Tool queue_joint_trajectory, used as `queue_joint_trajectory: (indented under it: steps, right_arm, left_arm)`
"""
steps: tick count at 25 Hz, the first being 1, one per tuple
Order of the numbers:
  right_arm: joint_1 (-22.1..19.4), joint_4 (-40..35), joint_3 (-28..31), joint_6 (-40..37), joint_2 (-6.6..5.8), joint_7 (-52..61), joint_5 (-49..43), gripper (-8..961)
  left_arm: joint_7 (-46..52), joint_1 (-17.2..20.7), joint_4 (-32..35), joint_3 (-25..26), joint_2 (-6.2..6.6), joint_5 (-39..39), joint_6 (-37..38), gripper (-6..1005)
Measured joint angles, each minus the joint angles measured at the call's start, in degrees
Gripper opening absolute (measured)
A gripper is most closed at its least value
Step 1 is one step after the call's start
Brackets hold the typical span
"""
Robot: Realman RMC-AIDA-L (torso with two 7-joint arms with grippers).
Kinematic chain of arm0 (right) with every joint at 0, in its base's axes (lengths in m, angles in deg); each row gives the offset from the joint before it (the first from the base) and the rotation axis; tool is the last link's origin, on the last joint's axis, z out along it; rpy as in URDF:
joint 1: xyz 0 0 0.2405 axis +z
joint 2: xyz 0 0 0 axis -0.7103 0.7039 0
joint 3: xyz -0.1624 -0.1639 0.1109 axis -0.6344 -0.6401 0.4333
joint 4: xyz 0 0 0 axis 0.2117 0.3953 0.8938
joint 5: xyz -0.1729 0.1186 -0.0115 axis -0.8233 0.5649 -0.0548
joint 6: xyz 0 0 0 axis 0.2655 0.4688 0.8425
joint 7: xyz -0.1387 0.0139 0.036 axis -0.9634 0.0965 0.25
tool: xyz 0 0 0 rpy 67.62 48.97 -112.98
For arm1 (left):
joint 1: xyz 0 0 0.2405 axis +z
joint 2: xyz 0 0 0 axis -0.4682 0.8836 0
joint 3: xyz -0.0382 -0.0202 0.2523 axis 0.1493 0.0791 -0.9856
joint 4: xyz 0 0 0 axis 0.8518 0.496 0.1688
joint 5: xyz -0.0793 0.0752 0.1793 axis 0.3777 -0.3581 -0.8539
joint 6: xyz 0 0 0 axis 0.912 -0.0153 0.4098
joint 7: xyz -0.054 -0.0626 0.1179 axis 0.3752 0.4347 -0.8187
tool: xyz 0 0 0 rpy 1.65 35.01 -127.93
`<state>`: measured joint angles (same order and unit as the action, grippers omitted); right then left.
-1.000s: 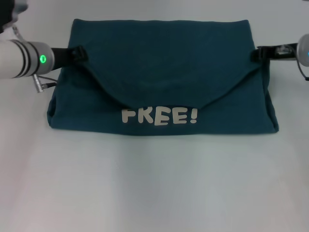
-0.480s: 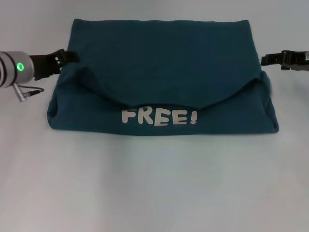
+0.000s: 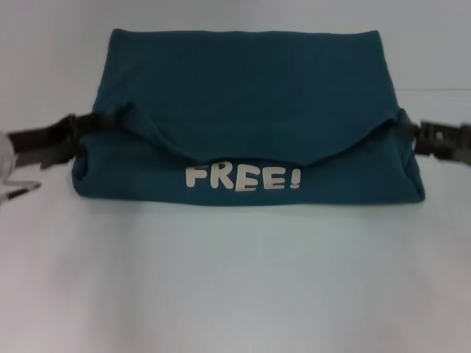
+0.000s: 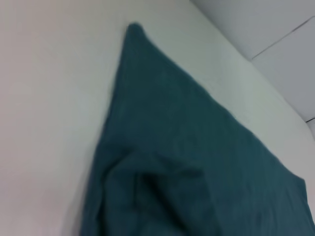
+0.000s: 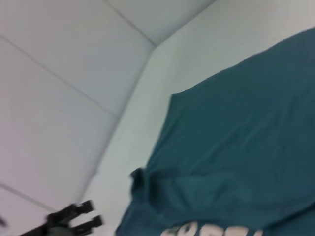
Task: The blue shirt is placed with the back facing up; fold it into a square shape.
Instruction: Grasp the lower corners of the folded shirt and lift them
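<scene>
The blue shirt [image 3: 243,95] lies folded into a wide rectangle on the white table. A curved flap is folded over its top, and the white "FREE!" lettering [image 3: 243,177] shows below the flap near the front edge. My left gripper [image 3: 99,121] is at the shirt's left edge, beside the flap's left corner. It also shows far off in the right wrist view [image 5: 91,215], with its fingers apart. My right gripper [image 3: 408,132] is at the shirt's right edge, by the flap's right corner. The shirt shows in the left wrist view [image 4: 187,162] and the right wrist view [image 5: 236,147].
The white table [image 3: 235,279] stretches wide in front of the shirt. A light wall with panel seams [image 5: 74,73] stands behind the table.
Both grippers have let go of the flap corners, pulled outward, then moved toward the front in the air by the shirt's side edges. The flap's corners are still rumpled.
</scene>
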<state>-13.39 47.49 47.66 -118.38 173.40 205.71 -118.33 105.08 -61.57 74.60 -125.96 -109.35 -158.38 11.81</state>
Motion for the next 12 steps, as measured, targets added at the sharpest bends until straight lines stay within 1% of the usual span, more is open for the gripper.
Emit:
queue_joint_trajectory:
  steps: [1, 2, 4, 7, 9, 12]
  right_arm:
    - [-2.2, 0.1, 0.2, -2.2, 0.64, -2.1, 1.8, 912]
    - [-2.2, 0.1, 0.2, -2.2, 0.64, -2.1, 1.8, 924]
    - [-4.2, 0.2, 0.8, -3.9, 1.37, -4.3, 3.3, 946]
    - [-6.2, 0.4, 2.7, -5.5, 2.53, -8.0, 4.2, 945]
    - [-6.9, 0.4, 3.6, -5.7, 2.83, -9.5, 4.3, 945]
    - [-7.4, 0.6, 4.1, -5.3, 2.91, -10.4, 4.2, 944]
  left_arm:
    - [-0.4, 1.0, -0.1, 0.6, 0.03, 0.3, 1.3, 861]
    - [-0.8, 1.5, -0.1, 1.1, 0.01, 0.3, 1.9, 861]
    - [-3.2, 2.3, -0.8, 2.8, -0.11, 0.4, 3.3, 860]
    - [-9.0, 2.5, -2.7, 5.0, -0.05, 0.8, 4.0, 860]
    - [-14.6, 2.6, -3.9, 6.0, -0.05, 1.8, 3.8, 861]
    - [-17.5, 2.5, -5.1, 6.3, -0.11, 2.7, 1.9, 861]
